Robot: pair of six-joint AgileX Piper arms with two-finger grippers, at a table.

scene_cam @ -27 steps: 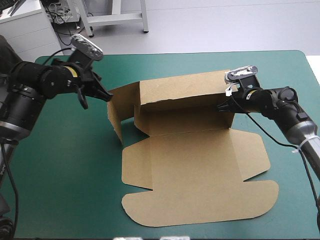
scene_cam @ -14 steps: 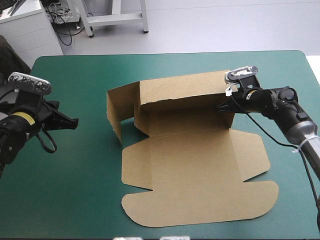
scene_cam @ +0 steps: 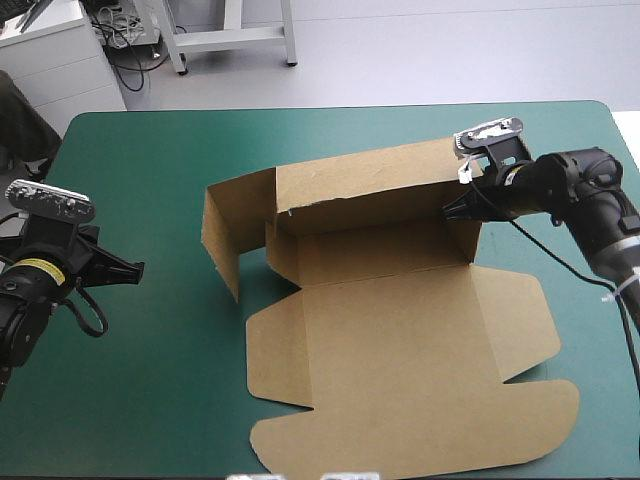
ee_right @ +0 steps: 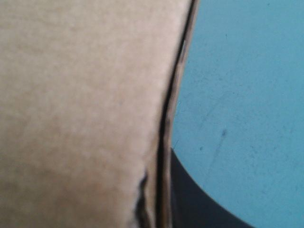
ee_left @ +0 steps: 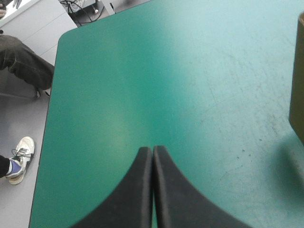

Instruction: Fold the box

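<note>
The brown box [scene_cam: 400, 340] lies open on the teal-green cover, its wide base and rounded lid flat toward the near edge. Its back wall [scene_cam: 370, 180] stands raised, and a side flap [scene_cam: 220, 240] stands upright at the wall's left end. My right gripper [scene_cam: 452, 207] is shut on the right end of the back wall. The right wrist view is mostly board [ee_right: 76, 104], with one black finger [ee_right: 194, 194] showing beside its edge. My left gripper [scene_cam: 138, 268] hangs shut and empty near the table's left edge, well clear of the flap. Its fingers meet in one point [ee_left: 153, 151], the box's edge [ee_left: 298, 80] off to one side.
Bare teal-green cover [scene_cam: 150, 160] stretches between the left gripper and the box. The table's rounded far-left corner [ee_left: 66, 35] shows ahead of the left gripper. The lid reaches close to the near edge [scene_cam: 420, 474].
My left gripper let go of the side flap and drew back to the table's left edge. The box and my right gripper shifted slightly to the right.
</note>
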